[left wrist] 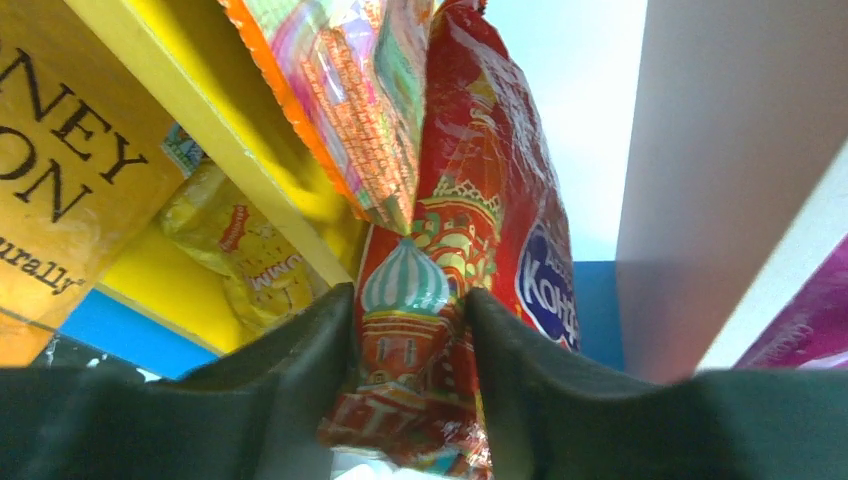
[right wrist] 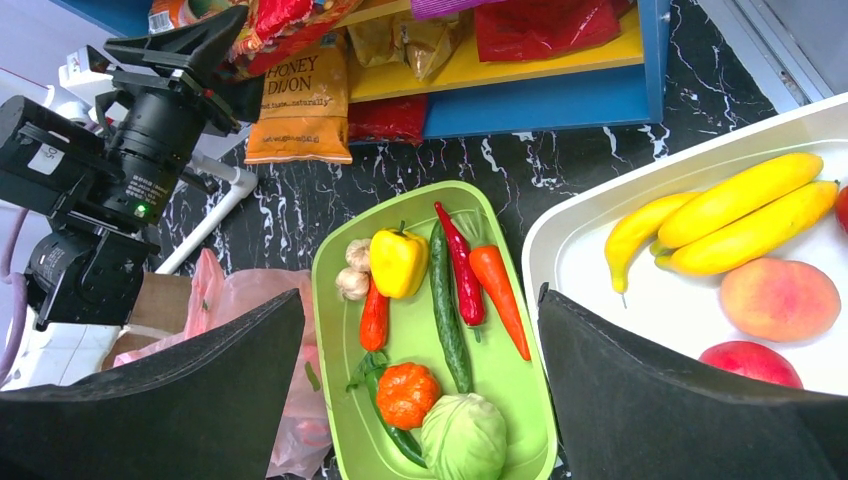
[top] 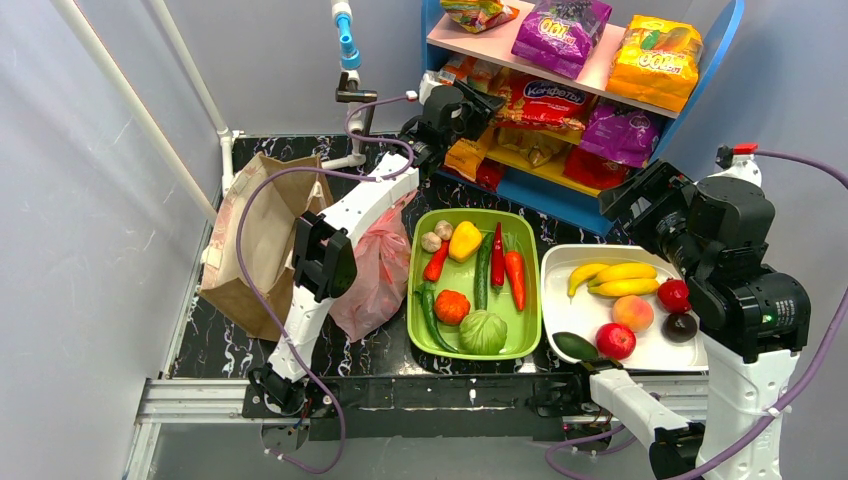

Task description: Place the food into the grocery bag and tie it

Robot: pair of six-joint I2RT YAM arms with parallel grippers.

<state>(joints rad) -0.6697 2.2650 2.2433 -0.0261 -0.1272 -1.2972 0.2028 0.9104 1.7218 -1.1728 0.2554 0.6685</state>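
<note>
Snack packet (left wrist: 440, 330), red and shiny, stands on the shelf (left wrist: 250, 150) at the top centre of the overhead view. The left gripper (left wrist: 410, 300) pinches its lower edge from both sides, probably to draw it out. Left of centre, the pink grocery bag (top: 378, 268) slumps beside the green tray (top: 413, 300), right under that arm, so the carry looks short. The right gripper (right wrist: 420, 295) hangs wide open and holds nothing above the far end of the white tray.
</note>
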